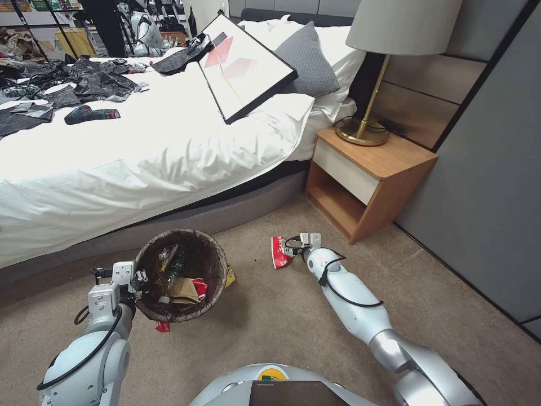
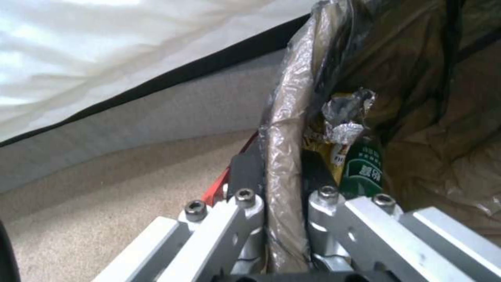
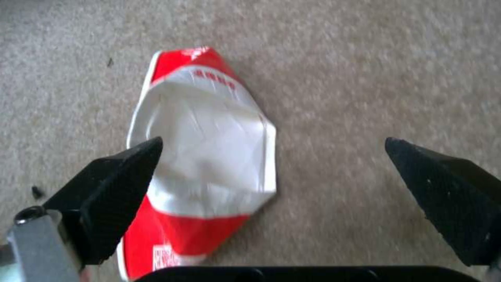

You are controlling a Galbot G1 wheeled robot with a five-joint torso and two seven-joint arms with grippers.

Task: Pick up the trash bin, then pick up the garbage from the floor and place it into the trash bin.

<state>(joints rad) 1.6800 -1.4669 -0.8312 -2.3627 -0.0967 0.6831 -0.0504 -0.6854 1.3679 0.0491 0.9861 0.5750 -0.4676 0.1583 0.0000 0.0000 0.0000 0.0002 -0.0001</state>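
open right gripper (image 3: 274, 164) over wrapper (image 3: 201, 156)

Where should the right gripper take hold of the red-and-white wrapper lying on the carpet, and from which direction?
Probably from straight above, across its narrow width at the white middle. The red-and-white wrapper gapes open on the carpet, so its rim stands up enough to grip. The right gripper hangs open above it, off-centre; it should centre first.

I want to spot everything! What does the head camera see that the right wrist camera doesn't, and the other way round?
Head camera alone: the bed, nightstand, lamp, and the left gripper clamped on the trash bin rim. Right wrist camera alone: the right gripper jaws spread wide, close up. Both: the red-white wrapper on the carpet.
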